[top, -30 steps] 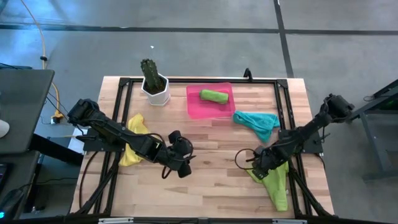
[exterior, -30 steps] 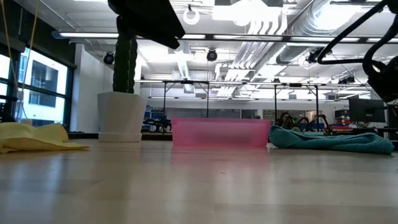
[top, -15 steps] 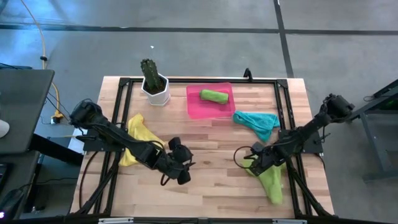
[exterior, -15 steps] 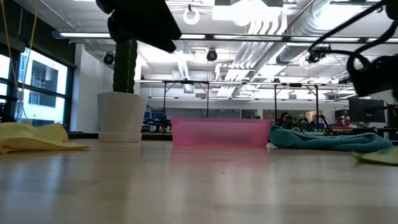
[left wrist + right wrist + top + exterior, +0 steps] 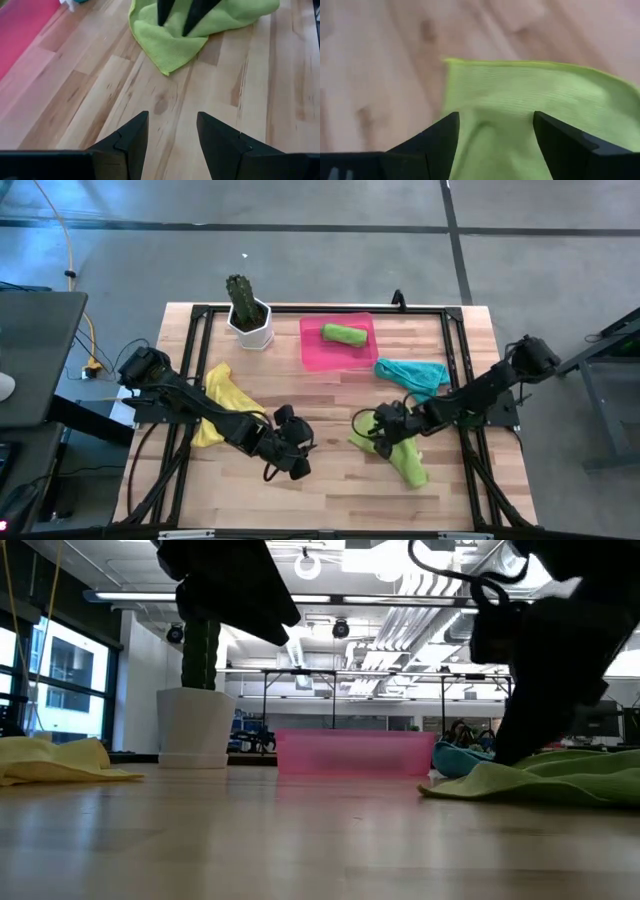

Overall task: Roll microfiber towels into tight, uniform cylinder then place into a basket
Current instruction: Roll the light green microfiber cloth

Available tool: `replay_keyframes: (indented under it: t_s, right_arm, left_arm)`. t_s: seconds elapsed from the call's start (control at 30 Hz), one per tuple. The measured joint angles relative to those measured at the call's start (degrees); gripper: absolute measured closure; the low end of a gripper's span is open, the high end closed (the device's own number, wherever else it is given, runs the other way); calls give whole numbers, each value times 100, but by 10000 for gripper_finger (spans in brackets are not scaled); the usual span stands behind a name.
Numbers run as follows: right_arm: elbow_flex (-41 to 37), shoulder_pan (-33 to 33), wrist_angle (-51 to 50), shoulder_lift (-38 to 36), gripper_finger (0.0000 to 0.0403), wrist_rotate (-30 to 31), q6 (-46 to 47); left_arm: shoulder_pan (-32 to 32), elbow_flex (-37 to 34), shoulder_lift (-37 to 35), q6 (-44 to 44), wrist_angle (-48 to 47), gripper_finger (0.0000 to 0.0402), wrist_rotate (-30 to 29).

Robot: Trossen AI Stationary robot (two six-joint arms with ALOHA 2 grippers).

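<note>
Nearest, the left gripper (image 5: 290,452) hovers over bare wood at the table's near middle, fingers spread and empty. Just right of it, the right gripper (image 5: 378,432) stands with fingers spread on a crumpled lime green towel (image 5: 402,452); whether it grips cloth I cannot tell. This looks like laying the towel out before rolling; next it needs flattening. Farther off lie the yellow towel (image 5: 215,405) at the left and the teal towel (image 5: 415,375) at the right. One rolled green towel (image 5: 343,334) sits in the pink basket (image 5: 315,350) at the far side.

Even, bright overhead light falls on the table (image 5: 330,480), with only faint, soft shadows beneath the arms. Level across the tabletop, ceiling strip lights (image 5: 330,598) glare and both arms read as black silhouettes. The right wrist's lime green towel (image 5: 535,110) shows blurred.
</note>
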Motion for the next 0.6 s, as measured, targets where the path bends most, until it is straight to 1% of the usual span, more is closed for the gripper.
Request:
replay_keyframes:
  t_s: [0.07, 0.17, 0.23, 0.3, 0.37, 0.47, 0.53, 0.6]
  right_arm:
    - [152, -58, 23, 3, 156, -260, -209]
    - [384, -24, -103, -42, 156, -405, -550]
    - [575, 37, -489, -51, 156, -576, -697]
    - [746, 113, -1290, -51, 156, -789, -708]
    - [844, 211, -2036, -49, 156, -973, -484]
    - [855, 386, -2707, -48, 156, -1098, 241]
    - [855, 477, -2880, -6, 156, -1078, 689]
    - [853, 526, -2955, 13, 156, -887, 917]
  left_arm:
    - [-18, 0, 0, -24, 2, 243, 0]
    - [-37, 1, 0, -25, 12, 243, 0]
    - [-37, 0, 0, -25, 30, 243, 0]
    - [-37, 0, 0, -25, 62, 243, -2]
    - [-39, 0, 0, -25, 72, 243, -2]
    - [-35, 0, 0, -25, 74, 243, -1]
    - [-35, 1, 0, -19, 78, 243, -18]
    - [-35, 0, 0, -10, 83, 243, -51]
